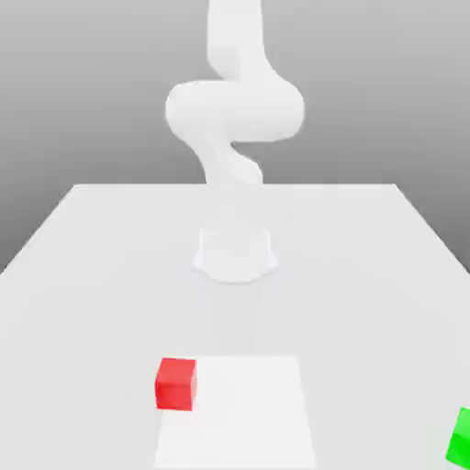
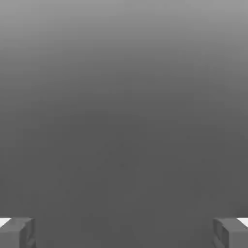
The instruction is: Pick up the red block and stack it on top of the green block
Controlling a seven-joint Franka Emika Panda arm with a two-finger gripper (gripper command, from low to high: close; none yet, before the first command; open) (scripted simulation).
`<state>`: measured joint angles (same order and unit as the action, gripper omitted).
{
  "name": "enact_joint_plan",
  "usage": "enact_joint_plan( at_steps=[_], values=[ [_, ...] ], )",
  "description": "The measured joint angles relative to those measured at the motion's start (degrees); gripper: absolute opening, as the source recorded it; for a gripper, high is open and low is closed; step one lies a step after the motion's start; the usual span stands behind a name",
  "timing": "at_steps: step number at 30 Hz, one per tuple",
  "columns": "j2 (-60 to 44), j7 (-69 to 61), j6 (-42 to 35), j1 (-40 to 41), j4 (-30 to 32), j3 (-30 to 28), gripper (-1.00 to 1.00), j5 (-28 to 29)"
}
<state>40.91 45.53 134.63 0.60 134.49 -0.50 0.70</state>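
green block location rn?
Green block sits on the table at the exterior view's far right edge, partly cut off, well apart from the red block.

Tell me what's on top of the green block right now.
Nothing sits on the green block; its visible top is bare, though the picture's edge cuts part of it off. The red block rests apart on the table, toward the exterior view's left.

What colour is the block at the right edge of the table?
Bright green, plain, seen best in the exterior view.
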Motion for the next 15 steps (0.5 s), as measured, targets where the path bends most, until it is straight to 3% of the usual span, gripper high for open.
enact_joint_plan(
  at_steps=[15],
  values=[
    [-31.79,-4.2,18.2,3.57,17.02,-4.95,0.0,1.36]
  ],
)
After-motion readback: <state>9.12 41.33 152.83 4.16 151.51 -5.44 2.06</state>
